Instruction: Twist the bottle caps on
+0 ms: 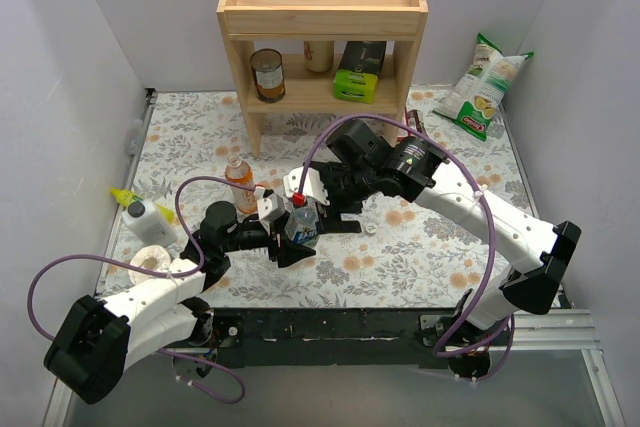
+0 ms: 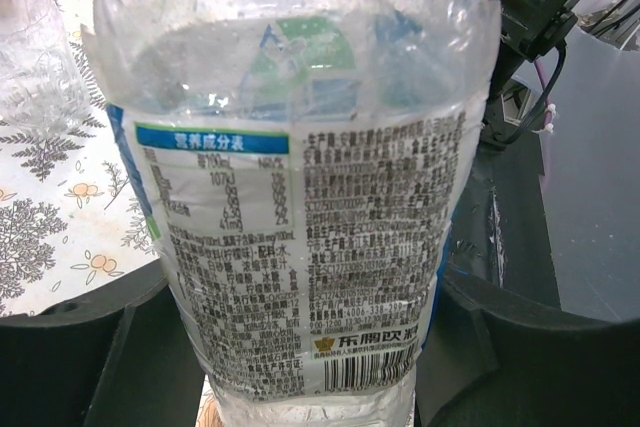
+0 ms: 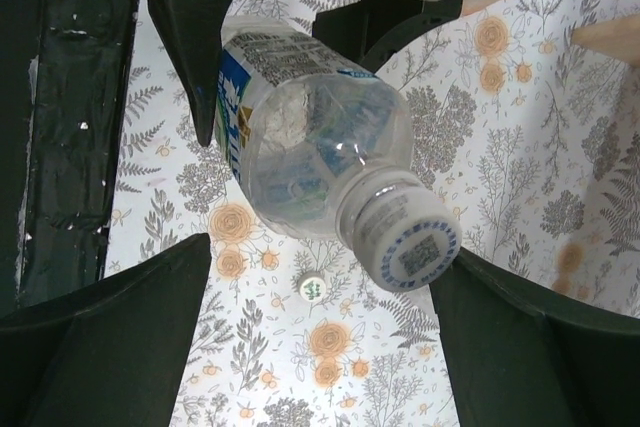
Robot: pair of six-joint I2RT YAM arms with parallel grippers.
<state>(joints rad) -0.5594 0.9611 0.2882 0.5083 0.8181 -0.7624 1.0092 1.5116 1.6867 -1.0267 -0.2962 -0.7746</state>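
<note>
My left gripper (image 1: 290, 245) (image 2: 300, 357) is shut on the clear bottle with the blue-and-white label (image 1: 301, 227) (image 2: 300, 197) and holds its lower body. In the right wrist view this bottle (image 3: 310, 147) has a white cap with blue print (image 3: 412, 250) on its neck. In the top view the red piece by the bottle's top is on my right gripper. My right gripper (image 1: 296, 199) (image 3: 320, 252) is open, with a finger on either side of the cap. A small white cap (image 3: 311, 288) (image 1: 370, 228) lies on the cloth. The orange bottle (image 1: 240, 179) stands just behind.
A wooden shelf (image 1: 322, 22) at the back holds a brown tin (image 1: 267, 74) and a green box (image 1: 357, 82). A snack bag (image 1: 484, 87) leans at the back right. A white bottle with a dark grey cap, a yellow thing behind it and a white roll (image 1: 153, 263) lie at the left.
</note>
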